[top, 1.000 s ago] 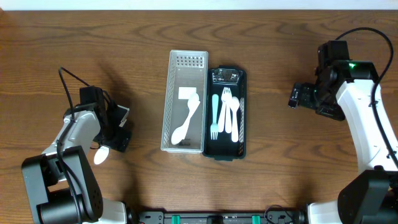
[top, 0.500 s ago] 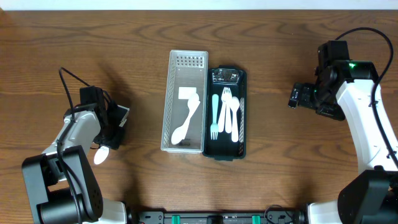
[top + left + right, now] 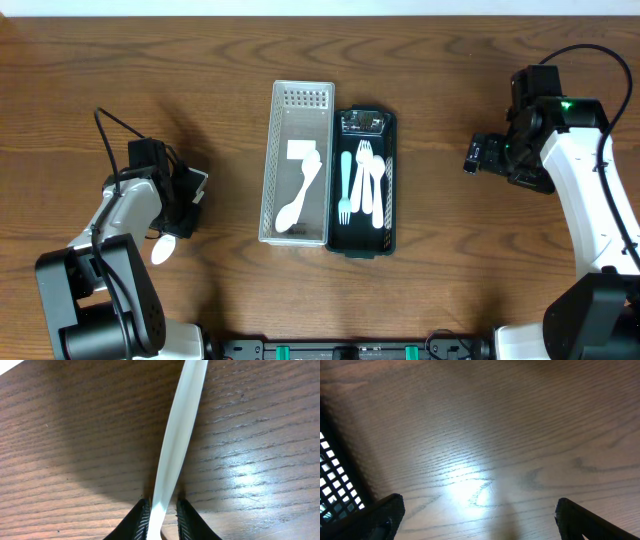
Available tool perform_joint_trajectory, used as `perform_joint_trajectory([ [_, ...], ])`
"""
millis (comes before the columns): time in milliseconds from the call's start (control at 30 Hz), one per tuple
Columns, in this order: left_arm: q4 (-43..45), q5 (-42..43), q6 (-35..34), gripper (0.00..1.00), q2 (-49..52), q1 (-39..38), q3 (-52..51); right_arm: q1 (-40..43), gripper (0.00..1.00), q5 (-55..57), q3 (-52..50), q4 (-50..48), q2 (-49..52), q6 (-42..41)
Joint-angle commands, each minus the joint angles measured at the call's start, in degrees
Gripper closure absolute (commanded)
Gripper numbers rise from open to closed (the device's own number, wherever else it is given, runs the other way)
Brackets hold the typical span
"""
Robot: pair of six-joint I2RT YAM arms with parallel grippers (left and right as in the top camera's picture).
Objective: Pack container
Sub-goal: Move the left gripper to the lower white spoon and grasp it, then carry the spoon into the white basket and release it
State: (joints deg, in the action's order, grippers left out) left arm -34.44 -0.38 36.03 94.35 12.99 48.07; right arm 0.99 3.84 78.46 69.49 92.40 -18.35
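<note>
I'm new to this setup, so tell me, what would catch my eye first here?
Mid-table, two trays sit side by side: a pale basket holding one white spoon and a black tray with forks. At the left, the left gripper is closing around the handle of a loose white utensil.

**Even top light, soft shadows, local glare**

Overhead view: bright, uniform light from above. The wooden table (image 3: 420,60) is sharp from edge to edge, and only short, soft shadows lie on it. Left wrist view: a broad dark shadow covers the wood at lower left, a glare patch shines at right, and the white utensil (image 3: 178,435) is clearly visible. Right wrist view: mostly sharp focus. A bright reflection sits mid-frame, and the black mesh basket (image 3: 331,477) at the left edge is blurred.
</note>
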Motion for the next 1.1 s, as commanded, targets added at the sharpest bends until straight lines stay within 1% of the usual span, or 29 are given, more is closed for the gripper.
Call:
perform_joint_trajectory([
  [0, 0.07, -0.24, 0.37, 0.81, 0.37, 0.28, -0.76, 0.11, 0.01, 0.0, 0.24, 0.13, -0.46, 0.85],
  [33, 0.07, -0.22, 0.37, 0.85, 0.37, 0.28, -0.7, 0.11, 0.01, 0.0, 0.24, 0.13, -0.46, 0.85],
  [67, 0.09, -0.24, 0.37, 0.85, 0.37, 0.28, -0.63, 0.11, 0.01, 0.0, 0.24, 0.13, -0.46, 0.85],
  [133, 0.07, -0.24, 0.35, 0.91, 0.37, 0.28, -0.31, 0.11, 0.01, 0.0, 0.24, 0.09, -0.46, 0.85],
  [233, 0.02, -0.24, -0.42, 0.94, 0.33, 0.28, 0.37, 0.11, 0.01, 0.0, 0.24, 0.04, -0.46, 0.87],
  [433, -0.63, -0.24, -1.7, 0.94, -2.29, -0.11, 1.86, 0.11, 0.01, 0.0, 0.24, 0.09, -0.46, 0.85],
  [600, -2.6, -0.26, -8.63, 0.94, -8.31, -1.95, 6.01, 0.11, 0.01, 0.0, 0.24, -0.02, -0.46, 0.85],
  [667, -4.74, -0.26, -10.91, 0.94, -10.86, -3.41, 8.79, 0.11, 0.01, 0.0, 0.24, -0.11, -0.46, 0.85],
  [833, -11.15, -0.31, -13.62, 0.94, -16.13, -8.11, 16.5, 0.11, 0.01, -0.02, 0.24, -0.09, -0.46, 0.85],
  [900, -13.4, -0.28, -15.98, 0.94, -17.35, -10.23, 19.26, 0.11, 0.01, -0.02, 0.24, -0.11, -0.46, 0.85],
  [1067, -18.99, -0.28, -21.46, 0.94, -18.03, -19.65, 27.47, 0.11, 0.01, -0.02, 0.24, -0.24, -0.46, 0.85],
])
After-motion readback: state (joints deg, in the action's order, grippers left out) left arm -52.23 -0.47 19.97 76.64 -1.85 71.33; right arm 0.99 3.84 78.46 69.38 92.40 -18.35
